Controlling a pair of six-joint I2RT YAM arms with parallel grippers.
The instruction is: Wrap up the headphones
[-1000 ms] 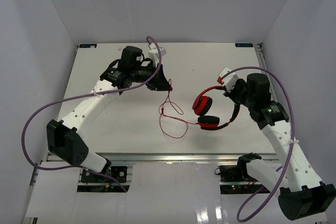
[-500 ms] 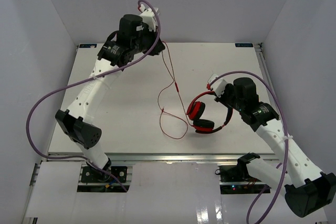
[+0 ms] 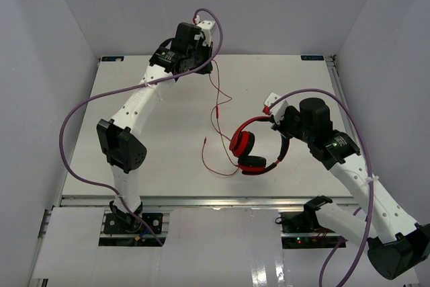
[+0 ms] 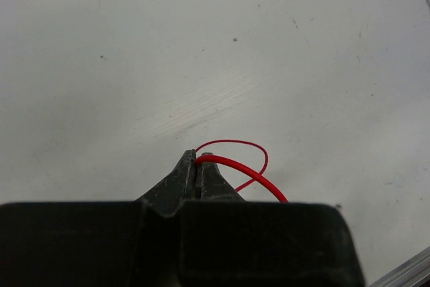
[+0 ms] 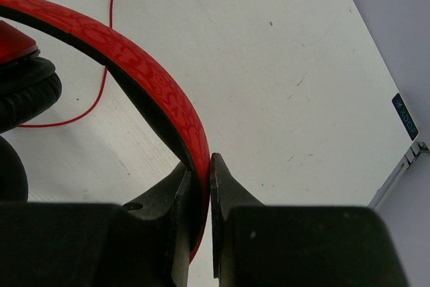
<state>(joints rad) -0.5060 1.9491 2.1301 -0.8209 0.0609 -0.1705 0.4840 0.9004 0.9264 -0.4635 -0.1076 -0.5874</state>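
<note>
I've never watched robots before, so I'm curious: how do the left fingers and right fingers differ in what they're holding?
The left fingers pinch the thin red cable; the right fingers clamp the broad red headband. The left fingers are over the table's far edge; the right fingers are nearer its middle, toward the right. Both pairs are shut on parts of the same headphones.

1. White table point(image 3: 168, 166), its surface scuffed, with faint dark specks.
2. Pale walls point(image 3: 282, 5) enclosing the table left, right and far.
3. Small blue label point(image 3: 313, 57) at the far right corner.
4. Metal rail point(image 3: 222, 201) along the near edge.
</note>
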